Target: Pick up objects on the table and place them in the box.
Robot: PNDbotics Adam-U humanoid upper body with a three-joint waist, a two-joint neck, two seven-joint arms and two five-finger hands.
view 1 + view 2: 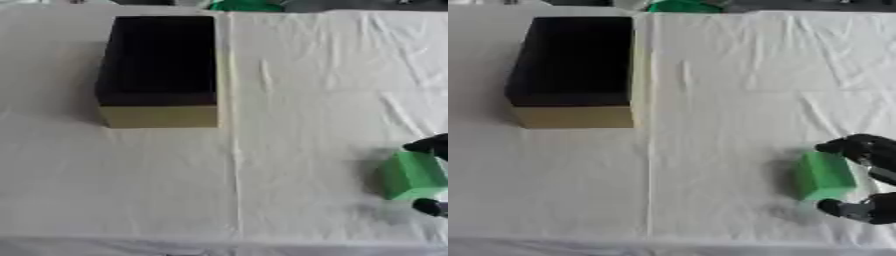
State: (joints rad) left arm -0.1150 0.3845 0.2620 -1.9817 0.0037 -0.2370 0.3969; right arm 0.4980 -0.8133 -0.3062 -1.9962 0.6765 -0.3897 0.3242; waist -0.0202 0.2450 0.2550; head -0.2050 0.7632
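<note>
right hand (866, 175) at the near right edge of the white-clothed tabletop (710, 100), fingers (837, 147) and thumb curled around a green block (822, 176) resting on the cloth, well apart from the open dark box (575, 65) at far left.

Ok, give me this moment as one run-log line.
right hand: fingers around green block on white cloth | block: on table | black-lined cardboard box: far left | left hand: unseen

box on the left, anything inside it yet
The box shows only a dark interior, with nothing visible inside; the shadowed bottom is too dark to rule out something small. The green block is on the cloth outside, between the right hand's fingers.
</note>
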